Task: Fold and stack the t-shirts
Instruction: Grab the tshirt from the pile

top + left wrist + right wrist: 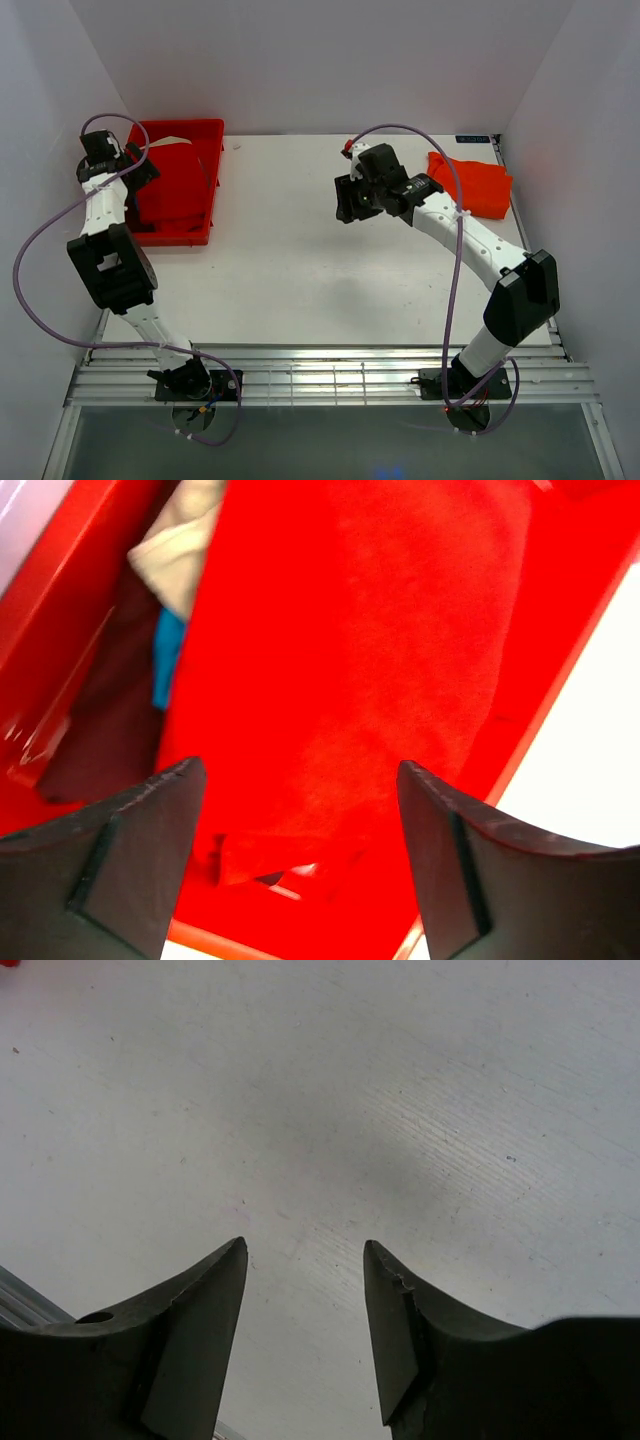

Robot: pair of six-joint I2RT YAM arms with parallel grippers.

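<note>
While the left fingers [130,860] are held spread over a red t-shirt [370,650], the right fingers [180,1350] are parted above the tabletop [400,1110].

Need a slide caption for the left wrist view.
Open left pincer hovers over a red t-shirt in the red tray, beige cloth and blue cloth beside it.

A bright red t-shirt [175,185]; an orange-red t-shirt [480,185]; a red tray [175,238]; a white table [300,260].

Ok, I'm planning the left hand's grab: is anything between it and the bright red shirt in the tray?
Nothing visible. The open left hand hangs over the bright red t-shirt, topmost in the tray; a beige shirt and blue shirt lie aside.
</note>
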